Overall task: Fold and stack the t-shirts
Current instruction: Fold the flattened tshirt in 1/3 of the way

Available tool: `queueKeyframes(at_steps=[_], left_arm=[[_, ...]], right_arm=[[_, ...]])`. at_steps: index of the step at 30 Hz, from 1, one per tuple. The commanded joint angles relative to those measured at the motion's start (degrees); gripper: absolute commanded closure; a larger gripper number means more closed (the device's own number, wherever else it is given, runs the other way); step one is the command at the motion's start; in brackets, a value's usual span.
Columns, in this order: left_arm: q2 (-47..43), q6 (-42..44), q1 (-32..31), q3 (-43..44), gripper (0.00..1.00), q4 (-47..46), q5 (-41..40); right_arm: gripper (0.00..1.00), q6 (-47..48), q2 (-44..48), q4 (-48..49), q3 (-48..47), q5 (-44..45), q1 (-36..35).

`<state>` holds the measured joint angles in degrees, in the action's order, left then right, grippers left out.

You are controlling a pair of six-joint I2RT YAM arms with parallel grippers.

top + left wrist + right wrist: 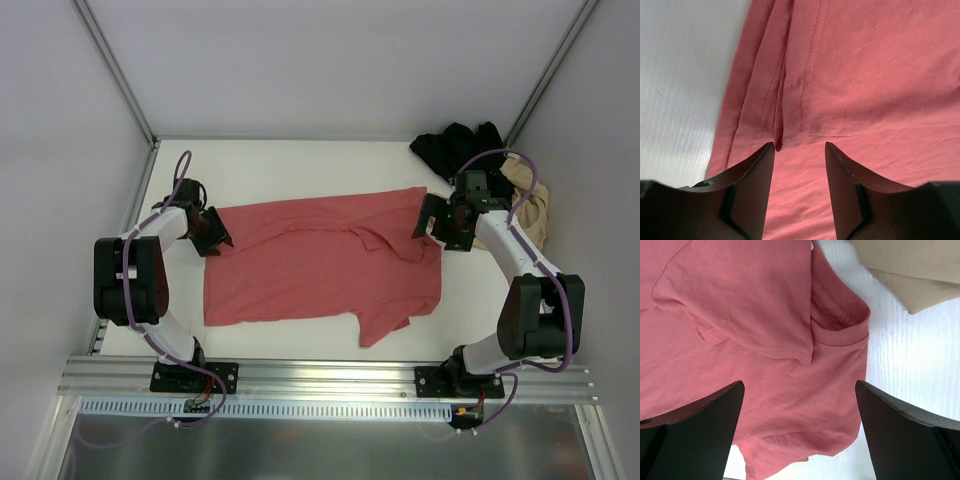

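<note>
1. The coral-red t-shirt was seen lying flat across the middle of the table, its hem to the left and its collar to the right.
2. One sleeve was seen pointing toward the near edge of the table.
3. The left gripper was placed low at the left end of this shirt.
4. In the left wrist view, its jaws were seen half apart, with a gap between the fingers. A stitched fold of the hem ran just in front of the gap. No cloth was seen pinched.
5. The right gripper was placed at the right end of the shirt, near the collar.
6. Its jaws were seen spread wide above the red cloth, and nothing was held between them.
7. The black t-shirt was lying crumpled in the far right corner.
8. The beige t-shirt was lying just beside it, along the right edge, partly hidden by the right arm.
</note>
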<state>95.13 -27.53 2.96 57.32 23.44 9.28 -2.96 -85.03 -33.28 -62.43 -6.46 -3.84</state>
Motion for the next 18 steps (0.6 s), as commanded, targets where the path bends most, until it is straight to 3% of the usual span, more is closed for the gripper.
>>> queueKeyframes(at_steps=[1, 3, 7, 10, 14, 18], left_arm=[[0.58, -0.51, -0.5, -0.45, 0.54, 0.12, -0.93], [1.02, -0.77, -0.5, -0.54, 0.56, -0.24, -0.75], [2.6, -1.12, -0.68, 0.25, 0.73, -0.42, -0.58], [3.65, -1.21, -0.94, 0.95, 0.8, -0.33, -0.66], [4.62, -1.21, -1.12, 1.91, 1.0, -0.33, -1.1], [4.27, -1.21, -1.12, 3.41, 1.0, 0.37, -1.54]], right_arm=[[0.01, 0.06, 1.63, 0.23, -0.58, -0.22, 0.5], [0.01, -0.03, 1.71, 0.32, -0.58, -0.22, 0.5], [0.01, 0.06, 1.98, 0.32, -0.5, -0.05, 0.41], [0.0, 0.06, 2.24, 0.23, -0.5, 0.13, 0.5], [0.01, 0.06, 2.24, 0.32, -0.5, 0.13, 0.67], [0.01, 0.15, 1.98, 0.49, -0.41, 0.22, 0.67]])
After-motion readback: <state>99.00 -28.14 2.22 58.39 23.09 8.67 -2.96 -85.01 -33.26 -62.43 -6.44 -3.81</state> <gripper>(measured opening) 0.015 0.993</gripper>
